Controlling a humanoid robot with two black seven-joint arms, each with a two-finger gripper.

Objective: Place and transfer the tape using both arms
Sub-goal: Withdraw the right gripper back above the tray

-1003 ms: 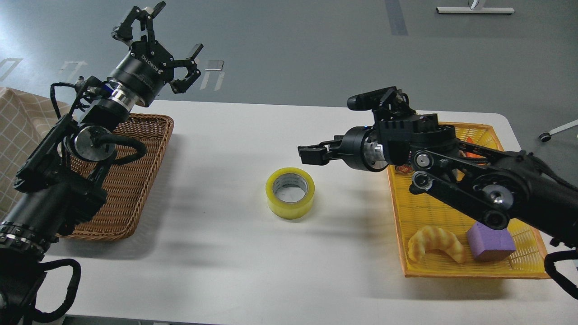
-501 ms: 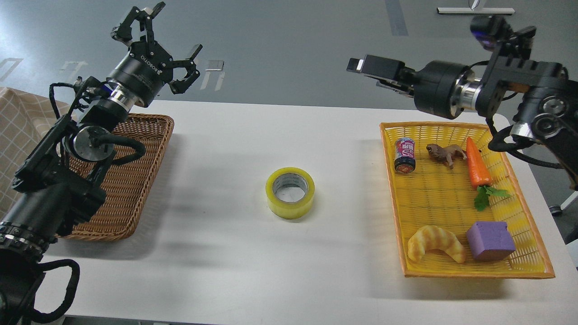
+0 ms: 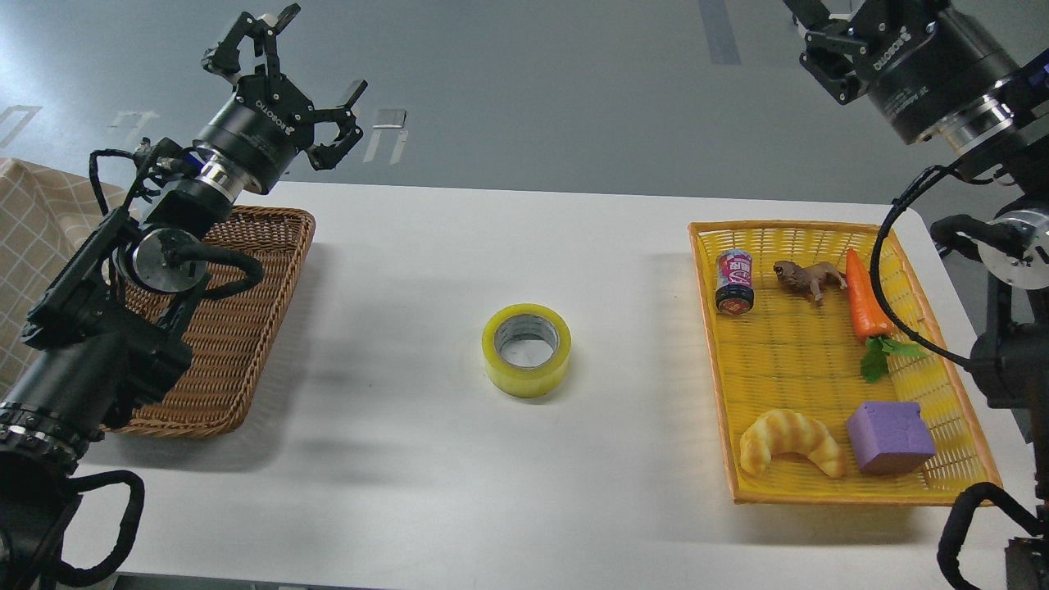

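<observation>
The tape (image 3: 526, 350), a wide yellow roll with a grey-white core, lies flat in the middle of the white table (image 3: 426, 246), hole upward, with nothing touching it. My left gripper (image 3: 287, 72) is open and empty, raised high above the far end of the brown wicker basket (image 3: 246, 328), well left of the tape. My right gripper (image 3: 819, 39) is raised at the top right, above and beyond the yellow basket (image 3: 719, 369). Its fingers are spread and empty, with the tips partly cut off by the top edge.
The yellow basket holds a small can (image 3: 734, 281), a brown toy animal (image 3: 807, 277), a carrot (image 3: 865, 299), a croissant (image 3: 791, 438) and a purple block (image 3: 889, 437). A checked cloth (image 3: 33, 221) lies at the far left.
My right arm has swung up and to the right, from low beside the tape to high over the yellow basket's far side. The tape and my left arm have not moved.
</observation>
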